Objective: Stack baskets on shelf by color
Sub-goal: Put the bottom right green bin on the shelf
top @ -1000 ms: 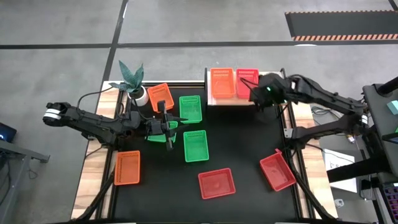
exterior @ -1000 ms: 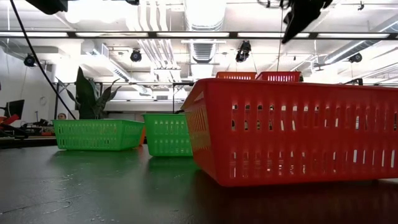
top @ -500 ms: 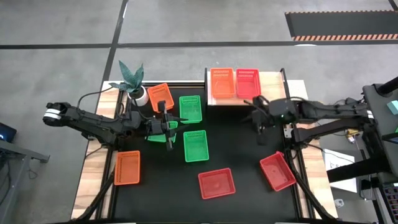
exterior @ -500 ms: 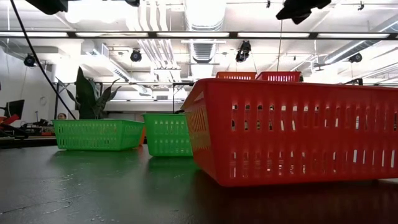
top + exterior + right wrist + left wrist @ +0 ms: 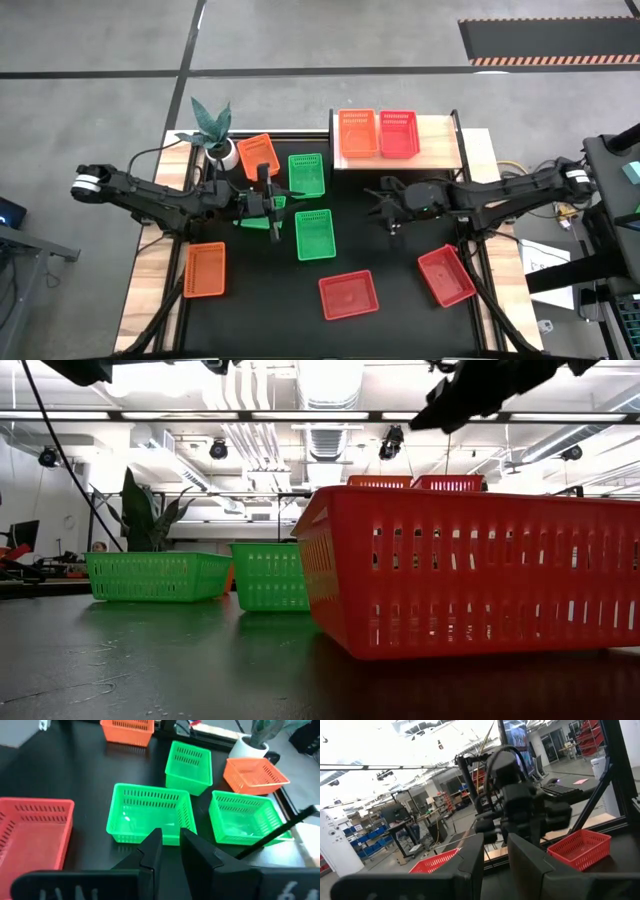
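Note:
The shelf [image 5: 440, 140] at the far right carries one orange basket [image 5: 358, 133] and one red basket [image 5: 398, 132], side by side. On the black table rest three green baskets [image 5: 306, 173] [image 5: 314, 234] [image 5: 248, 222], two orange ones [image 5: 258, 155] [image 5: 205, 268] and two red ones [image 5: 348, 295] [image 5: 446, 275]. My left gripper [image 5: 272, 205] hovers over the leftmost green basket with a narrow gap between its fingers [image 5: 470, 865] and nothing in it. My right gripper [image 5: 382, 205] hangs over the table's middle, tipped down toward the green baskets [image 5: 150, 820], narrowly open [image 5: 171, 842] and empty.
A white plant pot [image 5: 228, 155] stands at the far left corner beside an orange basket. The near red basket [image 5: 470, 570] fills much of the low view's right half. Bare black tabletop [image 5: 400, 260] lies between the green and red baskets.
My right gripper has left the shelf's red basket and swung toward the table's left and near edge. It has sunk and tipped up from pointing steeply down to a shallower slant over the table's middle. The red basket stays on the shelf.

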You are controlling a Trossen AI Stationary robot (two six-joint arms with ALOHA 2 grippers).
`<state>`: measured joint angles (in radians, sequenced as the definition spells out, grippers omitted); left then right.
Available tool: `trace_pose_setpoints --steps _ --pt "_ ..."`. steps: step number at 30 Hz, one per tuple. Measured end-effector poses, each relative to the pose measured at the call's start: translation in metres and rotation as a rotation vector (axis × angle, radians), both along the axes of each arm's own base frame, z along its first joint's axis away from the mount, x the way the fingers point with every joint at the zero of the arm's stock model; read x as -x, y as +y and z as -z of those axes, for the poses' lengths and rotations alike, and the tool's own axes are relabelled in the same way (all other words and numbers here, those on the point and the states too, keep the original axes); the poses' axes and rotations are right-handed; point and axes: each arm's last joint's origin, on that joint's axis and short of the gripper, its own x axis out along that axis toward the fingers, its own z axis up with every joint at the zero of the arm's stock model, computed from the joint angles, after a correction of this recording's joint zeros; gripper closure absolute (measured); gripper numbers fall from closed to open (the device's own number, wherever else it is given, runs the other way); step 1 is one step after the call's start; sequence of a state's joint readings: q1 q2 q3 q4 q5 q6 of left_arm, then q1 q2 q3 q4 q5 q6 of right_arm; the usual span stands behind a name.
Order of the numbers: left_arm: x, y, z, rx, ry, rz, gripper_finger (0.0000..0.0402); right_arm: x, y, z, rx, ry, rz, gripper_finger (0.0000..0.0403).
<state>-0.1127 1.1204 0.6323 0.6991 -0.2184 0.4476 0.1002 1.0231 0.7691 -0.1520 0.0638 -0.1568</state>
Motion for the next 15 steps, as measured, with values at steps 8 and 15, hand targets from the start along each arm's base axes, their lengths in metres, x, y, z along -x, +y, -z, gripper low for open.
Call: trace_pose_setpoints --steps 8,15 --pt "-0.001 0.000 0.001 0.056 -0.003 0.012 0.0331 -0.029 0.017 0.018 0.020 0.088 -0.039 0.0344" --pt "-0.001 0.000 0.001 0.072 -0.005 0.016 0.0331 -0.056 0.032 0.022 0.037 0.131 -0.080 0.0344"
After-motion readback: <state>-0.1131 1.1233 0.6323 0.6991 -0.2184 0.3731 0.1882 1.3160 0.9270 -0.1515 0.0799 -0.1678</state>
